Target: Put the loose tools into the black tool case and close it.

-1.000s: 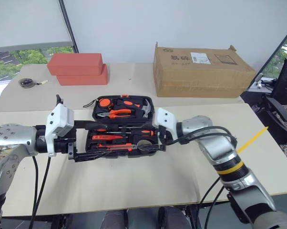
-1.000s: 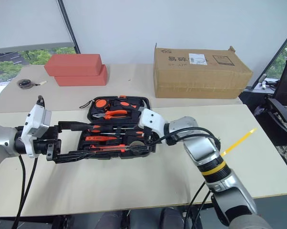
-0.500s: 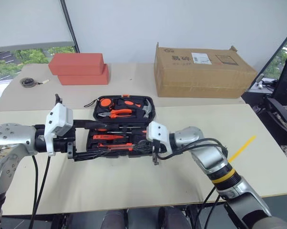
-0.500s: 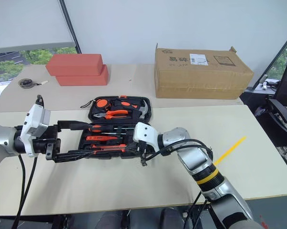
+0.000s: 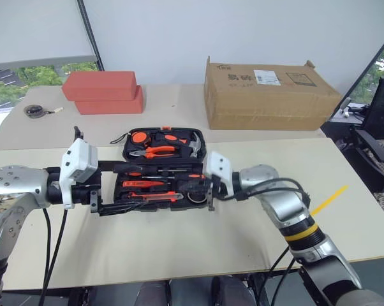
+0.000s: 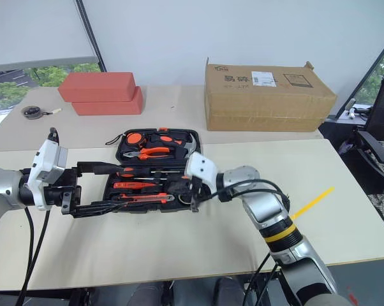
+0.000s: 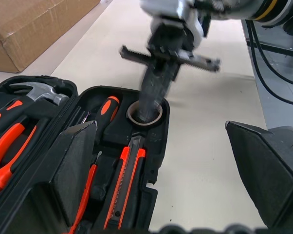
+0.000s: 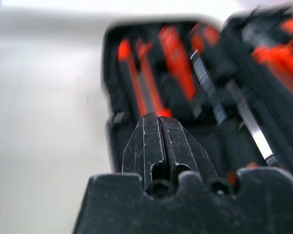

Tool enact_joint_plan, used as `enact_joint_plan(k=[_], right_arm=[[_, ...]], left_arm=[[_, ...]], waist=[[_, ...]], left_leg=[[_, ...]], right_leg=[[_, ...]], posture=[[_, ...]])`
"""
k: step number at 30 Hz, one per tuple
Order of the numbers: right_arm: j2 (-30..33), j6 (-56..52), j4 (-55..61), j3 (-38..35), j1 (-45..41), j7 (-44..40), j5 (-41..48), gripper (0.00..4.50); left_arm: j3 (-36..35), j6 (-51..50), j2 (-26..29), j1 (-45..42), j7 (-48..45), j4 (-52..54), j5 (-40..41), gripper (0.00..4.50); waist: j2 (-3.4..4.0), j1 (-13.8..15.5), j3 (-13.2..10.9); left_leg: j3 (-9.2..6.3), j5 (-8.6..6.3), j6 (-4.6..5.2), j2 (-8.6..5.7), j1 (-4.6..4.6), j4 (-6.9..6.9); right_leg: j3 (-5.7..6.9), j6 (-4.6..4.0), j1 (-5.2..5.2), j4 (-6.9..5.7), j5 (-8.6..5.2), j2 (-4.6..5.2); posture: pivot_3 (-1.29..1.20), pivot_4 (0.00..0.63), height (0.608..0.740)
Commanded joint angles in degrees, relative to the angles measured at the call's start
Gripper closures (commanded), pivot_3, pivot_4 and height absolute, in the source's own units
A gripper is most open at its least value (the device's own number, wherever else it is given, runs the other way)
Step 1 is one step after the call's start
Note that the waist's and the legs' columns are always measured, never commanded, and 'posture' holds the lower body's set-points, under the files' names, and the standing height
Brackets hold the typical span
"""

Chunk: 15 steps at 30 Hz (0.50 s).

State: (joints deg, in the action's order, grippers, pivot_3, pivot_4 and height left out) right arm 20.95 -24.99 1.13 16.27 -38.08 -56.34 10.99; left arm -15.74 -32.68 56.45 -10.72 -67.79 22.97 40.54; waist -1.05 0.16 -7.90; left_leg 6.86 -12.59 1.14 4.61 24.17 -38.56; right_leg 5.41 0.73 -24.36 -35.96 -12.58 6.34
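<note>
The case [image 5: 163,167] lay open on the near table [image 5: 198,242], its far half towards the cardboard box [image 5: 268,94] and its near half towards the robot. The far half held orange-handled pliers [image 5: 155,152] and a hammer [image 5: 193,144]. The near half held the tools in its recesses: two screwdrivers [image 5: 160,171] with black-and-orange handles along the hinge side, a slim orange screwdriver [image 5: 144,183] below them, and the knife [image 7: 128,181] along the near edge. The tape ring [image 7: 145,111] sat in the near half's right corner, beside the tip of the knife.

The right gripper [image 7: 150,108] reached in from the right over that corner. Its two fingers were pressed together with nothing between them, and in the left wrist view their tip stood inside the ring's opening; whether they touched the ring could not be told. In the right wrist view the joined fingers [image 8: 161,146] pointed over the near half of the case towards the orange handles.

The left gripper [image 5: 125,186] hung at the case's left side, its fingers spread wide and empty, one over the hinge line and the other along the near edge. In its own wrist view the two black pads [image 7: 76,168] stood far apart, framing the near half.

On the far table [image 5: 173,102], two red boxes [image 5: 103,92] were stacked at the left, with a round tape measure [image 5: 34,111] further left.
</note>
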Motion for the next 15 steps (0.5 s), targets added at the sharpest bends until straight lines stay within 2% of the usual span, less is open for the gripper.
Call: enact_joint_plan(k=[1, 3, 5, 7, 15], right_arm=[[0.01, -1.54, -6.46, -6.32, -3.46, 4.33, 1.19, 4.20], [-0.52, -2.49, -10.17, -7.69, -4.50, 5.69, 1.53, 3.70], [-2.66, -3.50, -17.27, -11.11, -7.15, 11.95, 1.25, 2.97], [-3.91, -4.32, -22.35, -13.18, -9.17, 14.82, 1.69, 2.34], [-9.53, -4.48, -51.86, -24.81, -22.08, 22.30, 6.92, 2.34]], left_arm=[[-2.37, 1.74, -1.82, -0.85, 1.55, -4.76, -0.17, 0.00], [-2.28, 3.45, -3.25, -2.09, 2.73, -8.93, -1.64, 0.00], [-2.21, 5.97, -5.38, -5.29, 4.13, -17.48, -3.45, 0.00], [-1.74, 7.76, -6.56, -8.05, 4.55, -24.31, -5.16, 0.00], [1.83, 13.42, -10.04, -27.74, 6.69, -62.55, -14.69, 0.00]], waist=[[0.00, 0.04, 0.00], [-0.01, 0.27, 0.00], [-0.01, 0.32, 0.01], [-0.02, 0.12, 0.00], [-0.08, -0.86, 0.02]], left_leg=[[0.01, 0.01, -0.02, 0.00, 0.00, 0.00], [-0.01, 0.02, -0.03, 0.00, -0.03, 0.00], [0.00, 0.02, -0.03, 0.00, -0.02, 0.01], [0.01, 0.08, -0.10, 0.00, 0.03, 0.00], [0.04, 0.12, -0.14, -0.03, 0.06, 0.18]], right_leg=[[0.01, 0.02, 0.00, 0.01, -0.01, -0.01], [0.06, 0.01, 0.04, 0.01, -0.01, -0.01], [0.07, -0.06, 0.03, -0.02, 0.03, -0.01], [0.07, -0.16, -0.03, -0.06, 0.09, -0.04], [0.11, -0.20, -0.02, -0.09, 0.14, -0.08]], posture=[[0.00, 0.150, 0.713], [0.00, 0.150, 0.713], [0.00, 0.150, 0.713], [0.00, 0.150, 0.713], [0.00, 0.150, 0.713]])
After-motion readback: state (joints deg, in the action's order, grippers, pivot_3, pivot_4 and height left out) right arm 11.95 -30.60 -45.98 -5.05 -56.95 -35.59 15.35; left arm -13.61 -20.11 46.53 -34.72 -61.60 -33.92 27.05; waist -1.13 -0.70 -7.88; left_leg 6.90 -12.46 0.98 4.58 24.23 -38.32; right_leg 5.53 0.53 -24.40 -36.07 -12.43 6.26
